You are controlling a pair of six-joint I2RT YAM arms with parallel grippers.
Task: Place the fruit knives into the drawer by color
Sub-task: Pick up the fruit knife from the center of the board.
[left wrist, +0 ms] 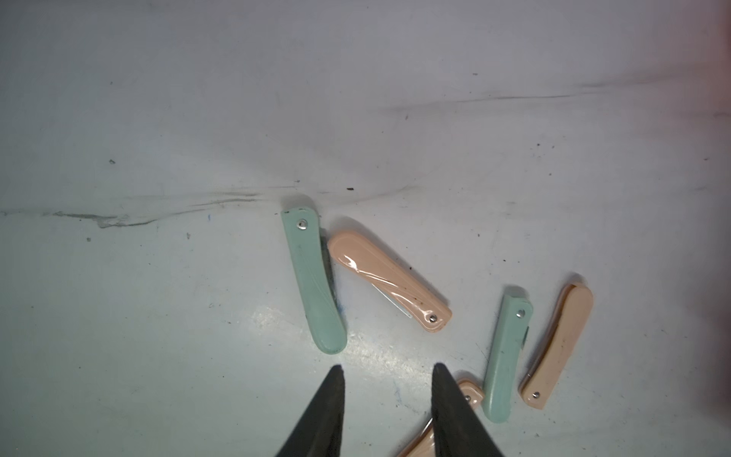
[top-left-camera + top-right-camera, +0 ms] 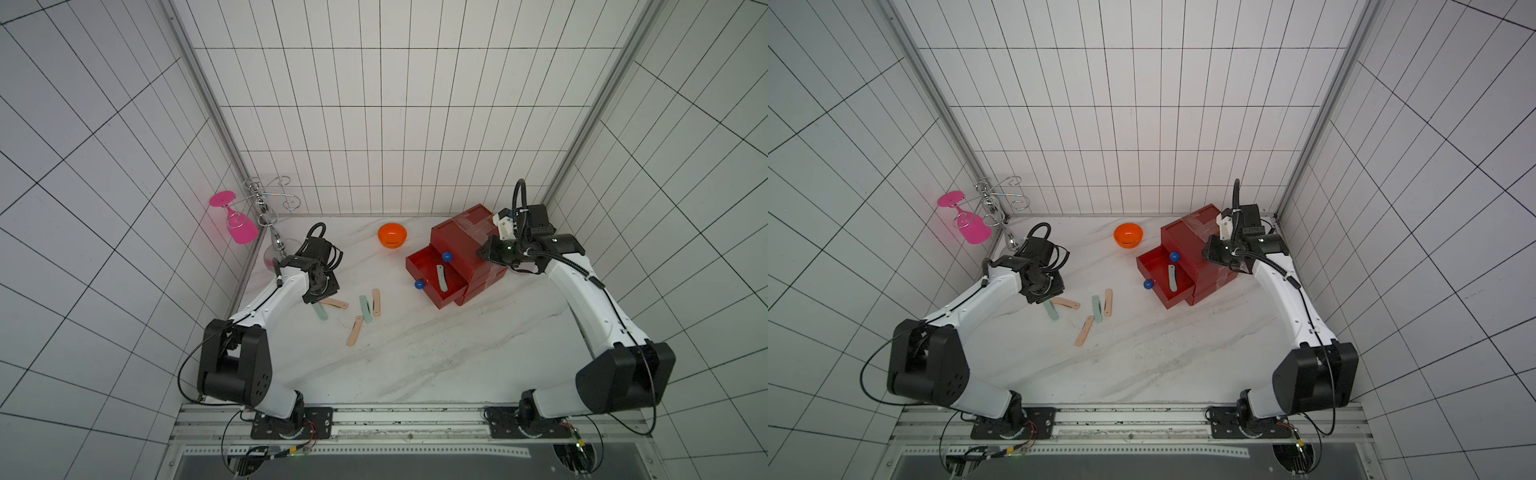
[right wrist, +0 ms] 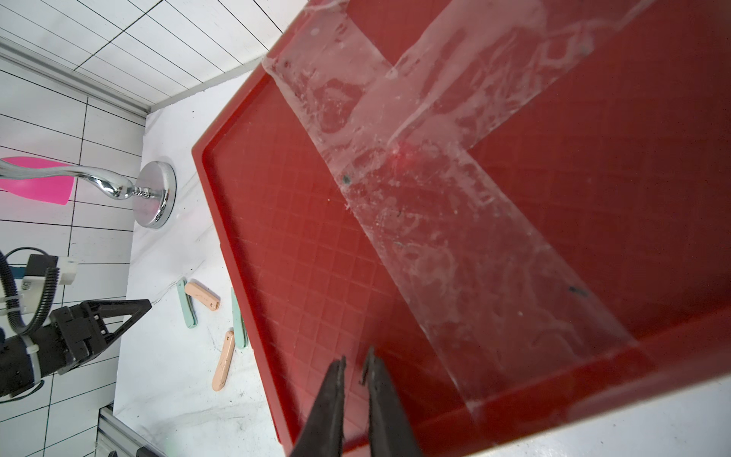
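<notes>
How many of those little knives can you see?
6. On the table: three pink knives, two green knives. One green knife in the open drawer. Others may be hidden.

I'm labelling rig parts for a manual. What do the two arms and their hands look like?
The left arm and right arm match: white shell links, black joint housings. A black corrugated cable loops over each wrist. The left hand and right hand each have two black tapered fingers.
</notes>
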